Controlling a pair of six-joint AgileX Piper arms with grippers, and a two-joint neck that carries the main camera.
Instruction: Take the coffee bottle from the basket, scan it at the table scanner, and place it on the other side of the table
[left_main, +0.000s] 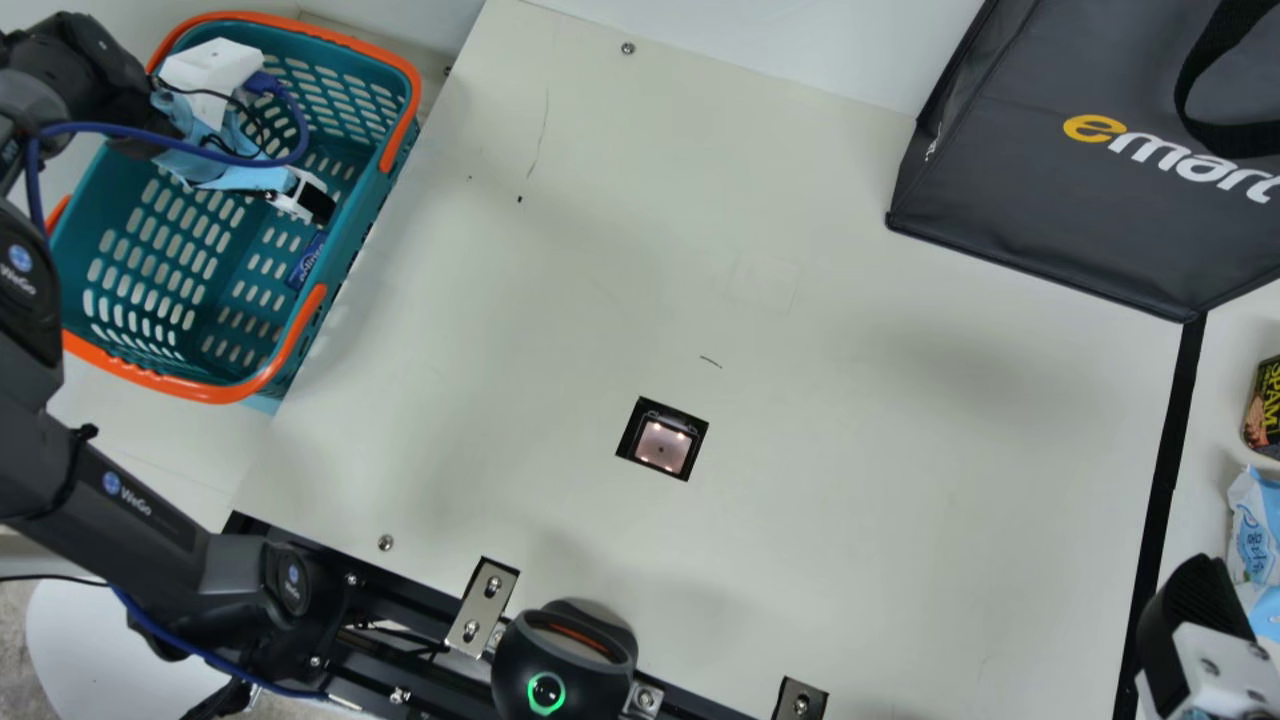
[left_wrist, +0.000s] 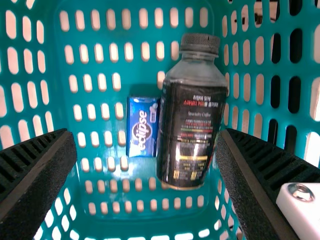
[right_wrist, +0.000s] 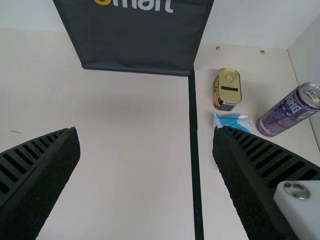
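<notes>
Our left gripper (left_wrist: 147, 136) is spread wide over the basket (left_main: 180, 388), holding nothing; our right gripper (right_wrist: 146, 132) is wide and empty too. The coffee bottle (left_wrist: 192, 135) is in the basket, just beside a small blue box (left_wrist: 142, 125). We judge it fairly heavy, smooth, slippery and slightly squeezable, best gripped firmly around the middle, below the cap (left_wrist: 200, 42).

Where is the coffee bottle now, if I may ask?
The coffee bottle is in the teal basket at the main view's left, beside a small blue pack in the left wrist view.
</notes>
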